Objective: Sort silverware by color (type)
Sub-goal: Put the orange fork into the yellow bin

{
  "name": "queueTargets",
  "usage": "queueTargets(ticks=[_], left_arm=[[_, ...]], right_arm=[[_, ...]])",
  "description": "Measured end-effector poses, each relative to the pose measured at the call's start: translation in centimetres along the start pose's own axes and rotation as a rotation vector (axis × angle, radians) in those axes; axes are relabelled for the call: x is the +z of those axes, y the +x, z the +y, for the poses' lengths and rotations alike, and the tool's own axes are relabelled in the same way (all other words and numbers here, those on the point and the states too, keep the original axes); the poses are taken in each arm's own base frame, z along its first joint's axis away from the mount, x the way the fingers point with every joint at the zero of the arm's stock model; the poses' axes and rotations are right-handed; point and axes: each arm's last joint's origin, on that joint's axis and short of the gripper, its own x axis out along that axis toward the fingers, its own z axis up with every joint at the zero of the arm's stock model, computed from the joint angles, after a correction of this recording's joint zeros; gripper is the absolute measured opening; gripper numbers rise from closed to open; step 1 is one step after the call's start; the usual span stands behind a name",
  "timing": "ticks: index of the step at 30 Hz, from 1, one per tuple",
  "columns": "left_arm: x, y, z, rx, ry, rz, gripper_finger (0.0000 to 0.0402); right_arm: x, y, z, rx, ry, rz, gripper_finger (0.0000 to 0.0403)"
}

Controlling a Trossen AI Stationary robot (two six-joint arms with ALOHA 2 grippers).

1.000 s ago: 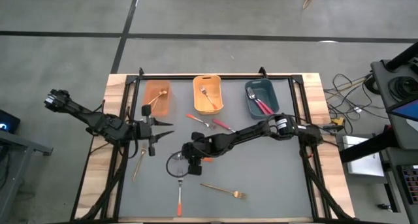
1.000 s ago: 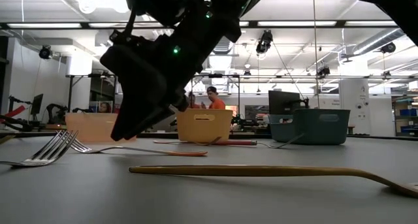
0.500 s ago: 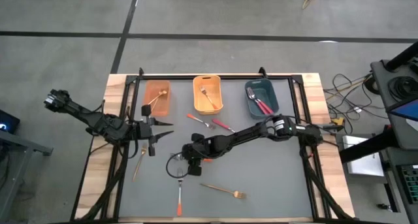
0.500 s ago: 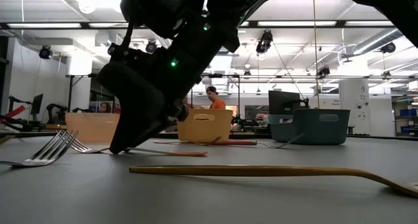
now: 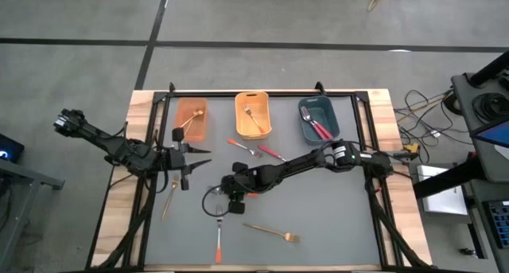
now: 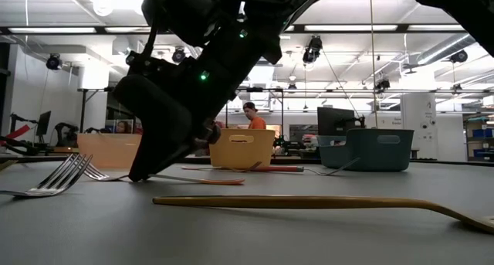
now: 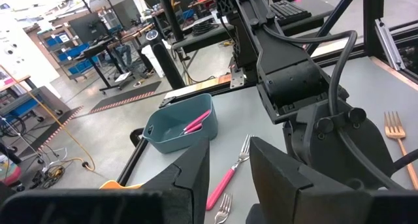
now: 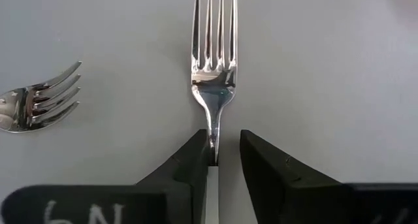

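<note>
Standing by the table, I see a workshop hall beyond it, with ceiling strip lights, benches and a person in orange (image 6: pixel 252 120) far off. Its grey mat (image 5: pixel 334 217) sits in a pale wooden frame. Three bins line the twelve o'clock edge: a pale orange bin (image 5: pixel 192 118), a yellow-orange bin (image 5: pixel 253 114) and a teal bin (image 5: pixel 320 118), each holding forks. The left gripper (image 5: pixel 193 157) hangs at nine o'clock, fingers narrowly parted and empty. The right gripper (image 5: pixel 231 201) is down near the centre, its fingers (image 8: pixel 196 165) narrow around the neck of a silver-tined fork (image 8: pixel 213 61), one touching it. Loose forks lie scattered: a gold fork (image 5: pixel 272 232) at six o'clock, an orange-handled fork (image 5: pixel 219 243) beside it, and a pink-handled fork (image 7: pixel 230 176) toward one o'clock.
</note>
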Motion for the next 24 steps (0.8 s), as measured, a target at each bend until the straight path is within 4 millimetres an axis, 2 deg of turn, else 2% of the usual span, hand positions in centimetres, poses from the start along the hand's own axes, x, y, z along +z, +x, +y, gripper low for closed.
queueTargets(ticks=[11,17,24], left_arm=[[0.0,0.0,0.0,0.000,0.000,0.000,0.0091],[0.0,0.0,0.0,0.000,0.000,0.000,0.0091],[0.0,0.0,0.0,0.000,0.001,0.000,0.0091]], right_arm=[[0.0,0.0,0.0,0.007,-0.004,0.000,0.0022],[0.1,-0.2,0.0,0.010,-0.002,-0.002,0.0019],[0.7,-1.7,0.0,0.022,-0.001,-0.001,0.0018]])
